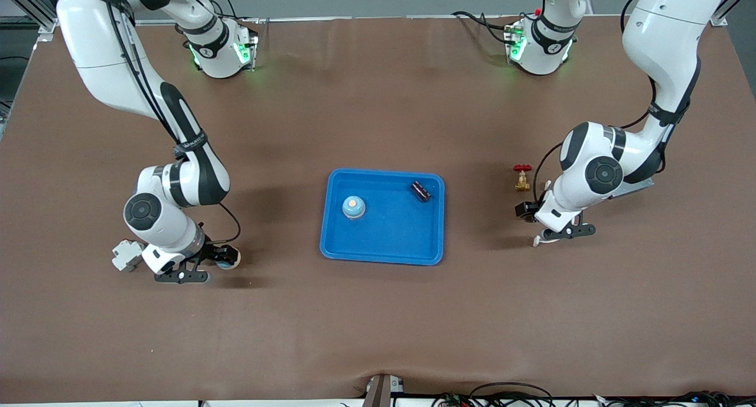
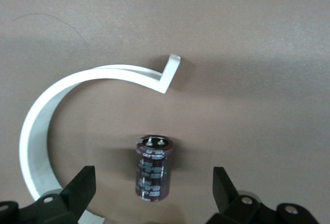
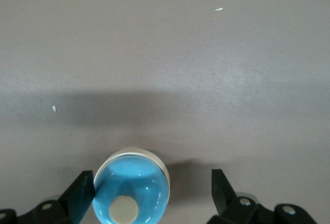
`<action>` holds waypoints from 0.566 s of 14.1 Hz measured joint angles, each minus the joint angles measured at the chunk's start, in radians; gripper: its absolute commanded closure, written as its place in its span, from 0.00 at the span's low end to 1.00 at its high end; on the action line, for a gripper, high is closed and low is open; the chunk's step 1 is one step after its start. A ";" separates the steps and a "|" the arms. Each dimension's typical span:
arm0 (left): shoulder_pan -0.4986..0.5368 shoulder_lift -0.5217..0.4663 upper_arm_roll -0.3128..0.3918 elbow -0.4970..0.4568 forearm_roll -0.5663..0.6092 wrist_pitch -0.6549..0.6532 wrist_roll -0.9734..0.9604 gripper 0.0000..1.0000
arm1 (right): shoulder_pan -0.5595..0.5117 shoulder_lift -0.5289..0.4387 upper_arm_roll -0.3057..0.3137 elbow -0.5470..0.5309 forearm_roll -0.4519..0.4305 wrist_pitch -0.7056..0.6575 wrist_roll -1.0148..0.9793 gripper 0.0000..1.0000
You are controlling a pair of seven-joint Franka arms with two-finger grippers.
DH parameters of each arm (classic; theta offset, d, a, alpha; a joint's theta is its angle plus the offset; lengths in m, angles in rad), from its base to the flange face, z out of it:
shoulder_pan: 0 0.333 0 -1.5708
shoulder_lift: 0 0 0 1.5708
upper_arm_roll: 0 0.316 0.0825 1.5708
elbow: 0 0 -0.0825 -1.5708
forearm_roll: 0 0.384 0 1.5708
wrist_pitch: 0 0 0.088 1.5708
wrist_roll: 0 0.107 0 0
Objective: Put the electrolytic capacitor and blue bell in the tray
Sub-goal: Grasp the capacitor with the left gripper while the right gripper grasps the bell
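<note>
The blue tray [image 1: 384, 241] lies mid-table. In it sit a blue bell [image 1: 353, 207] and a dark electrolytic capacitor [image 1: 420, 191]. My left gripper [image 1: 558, 233] is low over the table toward the left arm's end. It is open, and a second dark capacitor [image 2: 153, 168] lies on the table between the open fingers of my left gripper [image 2: 154, 195], untouched. My right gripper [image 1: 207, 266] is low toward the right arm's end and open. A second blue bell [image 1: 229, 258] stands between the open fingers of my right gripper [image 3: 152, 198]; this bell [image 3: 132, 190] is close to one finger.
A white C-shaped strip [image 2: 41, 131] curls on the table round the capacitor by my left gripper. A red-handled brass valve [image 1: 522, 177] stands between the tray and the left arm. A white blocky piece [image 1: 127, 254] lies beside the right wrist.
</note>
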 measured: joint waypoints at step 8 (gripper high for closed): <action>-0.002 0.028 0.000 0.000 0.000 0.001 -0.002 0.00 | 0.000 0.000 0.004 -0.007 0.001 -0.001 0.000 0.00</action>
